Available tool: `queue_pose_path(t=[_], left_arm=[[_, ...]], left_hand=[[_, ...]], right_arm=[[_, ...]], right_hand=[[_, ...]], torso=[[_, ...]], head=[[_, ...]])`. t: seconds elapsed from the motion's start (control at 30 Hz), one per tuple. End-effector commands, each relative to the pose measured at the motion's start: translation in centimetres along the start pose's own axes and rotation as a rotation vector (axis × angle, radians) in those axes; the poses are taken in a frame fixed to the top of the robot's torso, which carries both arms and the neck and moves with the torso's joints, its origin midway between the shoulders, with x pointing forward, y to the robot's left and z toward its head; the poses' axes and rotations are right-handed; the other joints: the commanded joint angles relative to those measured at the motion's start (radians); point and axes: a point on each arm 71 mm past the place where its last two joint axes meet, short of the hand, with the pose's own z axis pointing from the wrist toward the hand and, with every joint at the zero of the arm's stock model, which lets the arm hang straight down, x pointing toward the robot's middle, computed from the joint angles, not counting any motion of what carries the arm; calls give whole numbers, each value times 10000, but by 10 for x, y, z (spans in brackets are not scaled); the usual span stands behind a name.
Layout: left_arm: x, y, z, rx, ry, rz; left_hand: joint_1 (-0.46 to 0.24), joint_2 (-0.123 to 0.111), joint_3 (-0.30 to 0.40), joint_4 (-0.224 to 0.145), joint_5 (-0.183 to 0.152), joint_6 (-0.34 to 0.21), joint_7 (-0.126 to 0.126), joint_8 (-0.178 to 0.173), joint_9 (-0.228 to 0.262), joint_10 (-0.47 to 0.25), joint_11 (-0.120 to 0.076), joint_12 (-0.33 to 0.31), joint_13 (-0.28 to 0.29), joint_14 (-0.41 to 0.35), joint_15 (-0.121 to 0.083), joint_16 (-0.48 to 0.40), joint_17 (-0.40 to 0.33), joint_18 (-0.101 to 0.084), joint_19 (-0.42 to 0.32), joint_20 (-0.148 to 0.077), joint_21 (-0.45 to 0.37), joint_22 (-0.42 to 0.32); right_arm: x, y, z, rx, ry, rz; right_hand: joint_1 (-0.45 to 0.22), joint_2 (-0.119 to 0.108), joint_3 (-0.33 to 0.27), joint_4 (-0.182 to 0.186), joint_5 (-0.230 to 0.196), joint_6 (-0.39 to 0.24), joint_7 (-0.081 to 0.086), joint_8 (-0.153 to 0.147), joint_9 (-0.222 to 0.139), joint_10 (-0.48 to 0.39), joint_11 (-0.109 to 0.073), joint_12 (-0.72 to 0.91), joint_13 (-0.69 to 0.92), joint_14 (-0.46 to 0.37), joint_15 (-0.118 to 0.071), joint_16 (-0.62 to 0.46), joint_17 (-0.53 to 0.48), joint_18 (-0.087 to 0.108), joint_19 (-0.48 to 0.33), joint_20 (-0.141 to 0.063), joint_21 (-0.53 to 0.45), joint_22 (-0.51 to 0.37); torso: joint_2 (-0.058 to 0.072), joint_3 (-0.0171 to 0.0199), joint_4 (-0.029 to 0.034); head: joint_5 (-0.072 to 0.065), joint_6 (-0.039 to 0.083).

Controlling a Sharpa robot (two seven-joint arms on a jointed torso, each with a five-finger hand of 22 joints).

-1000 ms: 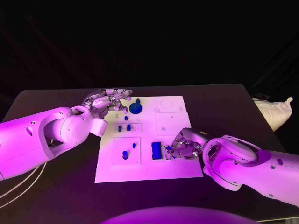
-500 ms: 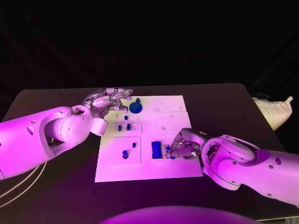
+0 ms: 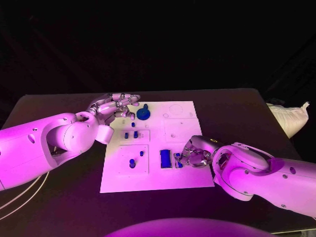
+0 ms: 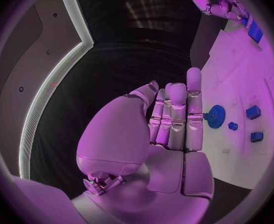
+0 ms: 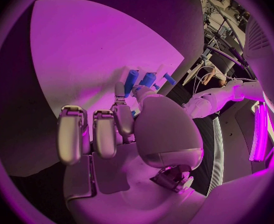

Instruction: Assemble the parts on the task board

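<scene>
The white task board (image 3: 186,177) lies mid-table. On it are a blue gear (image 3: 142,114) at the far left, small blue pegs (image 3: 131,134) below it, two more parts (image 3: 133,163) in a near-left recess, and a blue block (image 3: 165,159). My left hand (image 3: 116,105) hovers at the board's far-left corner beside the gear (image 4: 214,116), fingers straight and holding nothing (image 4: 174,119). My right hand (image 3: 194,155) is above the board's near right. Its thumb and one finger pinch a small blue part (image 3: 178,159) next to the block, while its other fingers (image 5: 81,134) stay curled.
The black table (image 3: 58,197) surrounds the board on all sides. A white bag-like object (image 3: 290,118) lies off the table's right edge. Thin cables (image 3: 8,202) run along the near left. Circular and square recesses (image 3: 178,129) mark the board's far-right half.
The right hand has stayed in place at the small blue part. The left hand has stayed where it was.
</scene>
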Motion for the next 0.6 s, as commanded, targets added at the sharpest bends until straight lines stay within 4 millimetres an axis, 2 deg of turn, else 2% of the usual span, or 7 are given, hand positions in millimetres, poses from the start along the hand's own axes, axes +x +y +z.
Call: queue_pose_path(t=[0.03, 0.37, 0.6], left_arm=[[3, 0, 0, 31, 227, -5], [3, 0, 0, 7, 253, 8], [2, 0, 0, 4, 253, 13]], left_hand=[[85, -14, -35, -43, -15, -85, -6, 41, -16, -69, -5, 52, -11, -57, 12, -64, -10, 193, -1, 13, -35, -11], [85, -14, -35, -43, -15, -85, -6, 41, -16, -69, -5, 52, -11, -57, 12, -64, -10, 193, -1, 13, -35, -11], [106, -18, -33, -60, -16, -91, -4, 55, -18, -73, -5, 59, -17, -63, 11, -70, -22, 193, 1, 12, -39, -14]], right_arm=[[0, 1, 0, -23, -37, -164], [1, 3, 1, -178, -31, -152], [0, 4, 0, -292, -79, -122]], right_hand=[[-212, -32, -161, -22, 19, 5, 35, 37, 38, 66, 18, 48, 277, 834, -38, 52, 1404, -203, 75, 22, 48, 2], [-404, -106, -467, -55, -244, -38, 34, 57, 136, 41, 19, -18, 261, 826, -39, 25, 1373, -201, 72, 18, 41, -1], [-525, -106, -669, -35, -407, -48, 37, 75, 195, 44, 24, -13, 283, 824, -34, 20, 1369, -202, 70, 22, 38, 1]], torso=[[-5, -7, -6], [6, -10, -10], [-1, 6, -12]], head=[[18, -11], [36, -18], [41, -25]])
